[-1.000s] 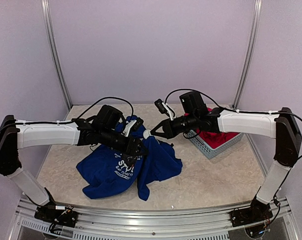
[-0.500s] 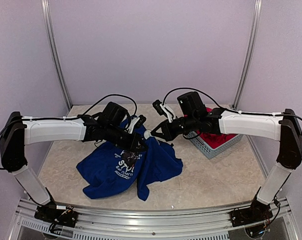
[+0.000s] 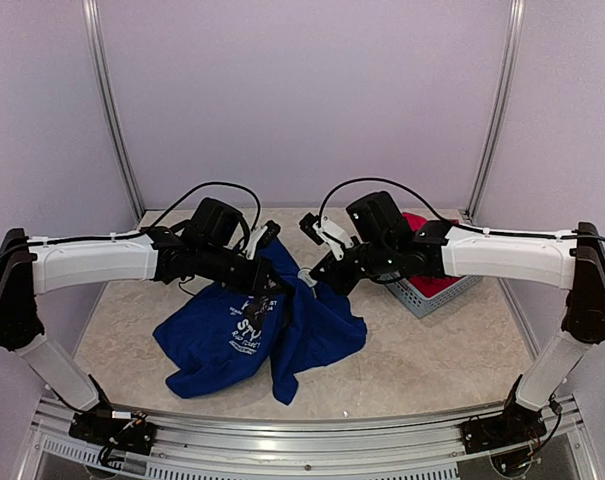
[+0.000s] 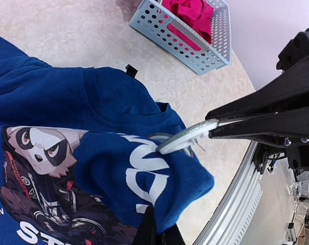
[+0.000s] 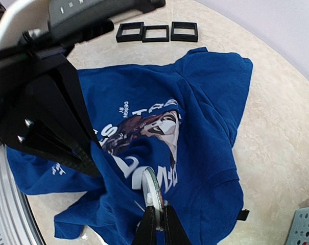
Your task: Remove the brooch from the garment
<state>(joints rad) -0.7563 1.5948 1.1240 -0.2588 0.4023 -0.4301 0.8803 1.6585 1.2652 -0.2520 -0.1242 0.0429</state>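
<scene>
Right now your right gripper [image 5: 157, 217] has its two black fingers pressed together on the brooch [image 5: 151, 190], a pale round disc seen nearly edge-on, held by its rim. From the left wrist camera the disc sits at the tips of those fingers, with a thin pin showing under it, and its far edge touches a raised fold of cloth. You cannot tell from these views whether the pin is through the fabric.

Your left gripper [image 4: 155, 230] is clamped on that same fold from below, pinching a bunched piece of the blue shirt [image 4: 47, 102] just beside the brooch. The fold carries large white letters, and a dark cartoon figure with a white face is printed next to it.

From above, both arms reach inward and the two grippers meet over the shirt's upper right part, with the cloth lifted there and the rest lying crumpled on the marbled table [image 3: 432, 350]. A grey perforated basket [image 3: 422, 297] holding red cloth [image 3: 437, 285] stands on your right, apart from the shirt. Three black square frames [image 5: 157, 32] lie in a row beyond the shirt.
</scene>
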